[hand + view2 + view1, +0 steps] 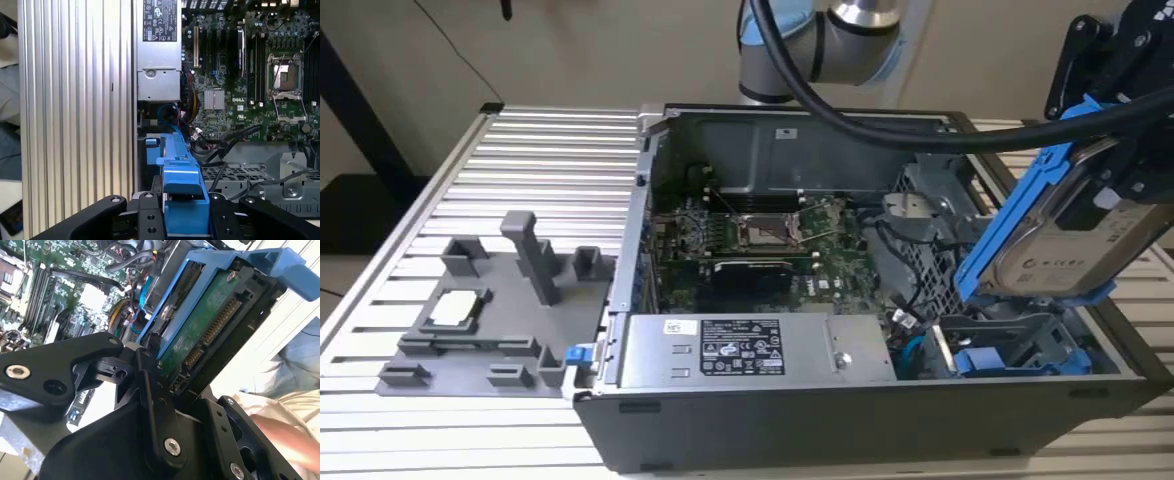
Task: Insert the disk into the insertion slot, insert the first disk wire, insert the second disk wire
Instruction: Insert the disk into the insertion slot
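Note:
The disk (1067, 250), a silver drive in a bright blue carrier, hangs tilted above the right end of the open computer case. My gripper (1121, 160) is shut on it from above. In the second wrist view the disk's green underside (210, 325) and connectors face the camera, clamped between the black fingers (150, 390). In the first wrist view the blue carrier edge (182, 190) sits between the fingers. The insertion slot (1014, 335) is the grey drive cage bay just below the disk. Loose black cables (220, 147) lie beside the cage.
A look-alike blue carrier (987, 360) sits low in the cage. The silver power-supply box (727, 350) lies along the case's front, the motherboard (747, 240) behind it. A grey fixture (494, 310) stands on the slatted table (520, 160). A person's hand (290, 435) is near.

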Robot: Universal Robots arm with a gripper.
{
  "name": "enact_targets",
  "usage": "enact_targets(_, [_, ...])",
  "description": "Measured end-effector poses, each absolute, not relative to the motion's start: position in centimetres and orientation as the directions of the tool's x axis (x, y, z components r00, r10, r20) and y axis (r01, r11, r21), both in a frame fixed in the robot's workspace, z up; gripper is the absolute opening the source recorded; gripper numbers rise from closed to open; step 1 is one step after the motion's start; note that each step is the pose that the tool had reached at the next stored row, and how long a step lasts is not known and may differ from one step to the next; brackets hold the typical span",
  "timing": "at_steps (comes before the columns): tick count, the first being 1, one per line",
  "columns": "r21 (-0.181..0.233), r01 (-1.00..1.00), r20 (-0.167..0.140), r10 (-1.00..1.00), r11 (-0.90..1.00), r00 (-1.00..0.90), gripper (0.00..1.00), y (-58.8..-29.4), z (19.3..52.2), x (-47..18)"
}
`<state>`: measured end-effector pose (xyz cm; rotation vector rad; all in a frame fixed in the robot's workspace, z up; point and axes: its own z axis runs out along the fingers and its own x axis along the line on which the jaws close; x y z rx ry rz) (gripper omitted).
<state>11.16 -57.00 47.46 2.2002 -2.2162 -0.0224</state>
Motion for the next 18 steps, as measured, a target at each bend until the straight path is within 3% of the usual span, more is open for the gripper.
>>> enact_targets(18, [0.017,-0.999,0.003,-1.000,-0.027,0.027,0.33,-57.0,44.9,12.2])
